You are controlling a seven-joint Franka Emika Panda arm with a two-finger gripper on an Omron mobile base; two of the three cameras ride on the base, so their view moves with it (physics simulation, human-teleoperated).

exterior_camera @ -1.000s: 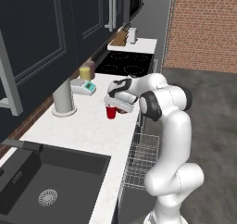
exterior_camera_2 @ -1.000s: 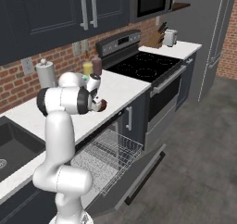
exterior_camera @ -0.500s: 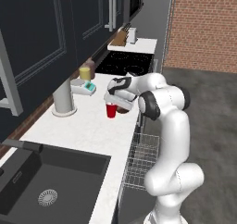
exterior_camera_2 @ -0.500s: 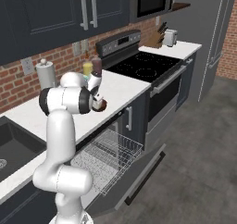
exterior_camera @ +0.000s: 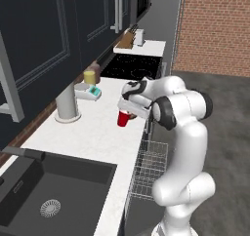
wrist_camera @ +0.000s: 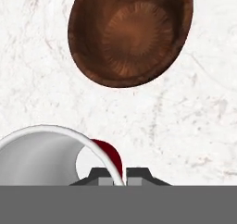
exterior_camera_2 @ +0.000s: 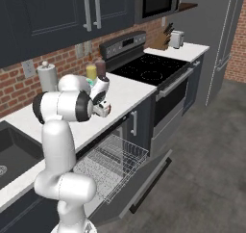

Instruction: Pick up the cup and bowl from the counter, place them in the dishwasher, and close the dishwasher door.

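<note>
Early stage: the tool (wrist_camera: 119, 176) is pressed together on the rim wall of the cup (exterior_camera: 124, 118), one finger inside and one outside, so the cup is pinched and already lifted off the desk. The bowl (wrist_camera: 129, 33) lies untouched on the desk (exterior_camera: 93, 132), near the cup at about 12 o'clock in the hand view, apart from it. Left to do: carry the cup over, fetch the bowl, load both, shut the door. The dishwasher (exterior_camera_2: 113, 162) stands open with its wire rack (exterior_camera: 149, 169) pulled out below the desk edge, and the dishwasher door (exterior_camera_2: 149, 176) is folded down. Room: the cup is held close to the front edge of the desk, so the way down to the rack looks short. The grey cylinder (exterior_camera: 66, 103) and yellow jar (exterior_camera: 89, 77) sit toward the back wall, well apart from the cup.
</note>
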